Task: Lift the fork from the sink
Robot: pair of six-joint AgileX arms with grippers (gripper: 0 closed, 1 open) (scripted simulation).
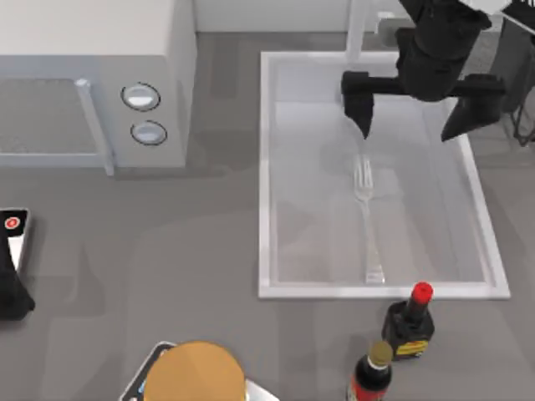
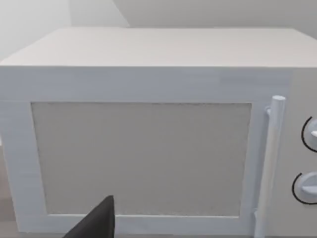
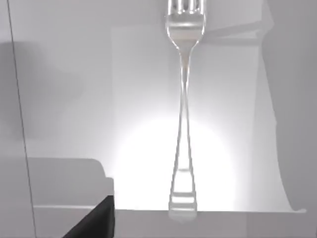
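The fork (image 1: pixel 365 219) lies flat on the floor of the sink (image 1: pixel 266 167), tines toward the far end and handle toward the near rim. My right gripper (image 1: pixel 414 117) hangs open over the sink's far half. One of its fingers (image 1: pixel 359 113) is just beyond the tines and the other is near the right rim. It is not touching the fork. In the right wrist view the fork (image 3: pixel 184 114) runs lengthwise on the pale basin floor, with one dark fingertip (image 3: pixel 96 223) at the edge. My left arm (image 1: pixel 10 284) is parked at the table's left edge.
A grey microwave (image 1: pixel 92 83) with two dials stands at the back left and faces the left wrist camera (image 2: pixel 138 148). Two dark bottles (image 1: pixel 410 322) (image 1: pixel 372 376) stand just in front of the sink. A round brown item (image 1: pixel 196 372) sits at the front edge. A white faucet post (image 1: pixel 358 29) rises behind the sink.
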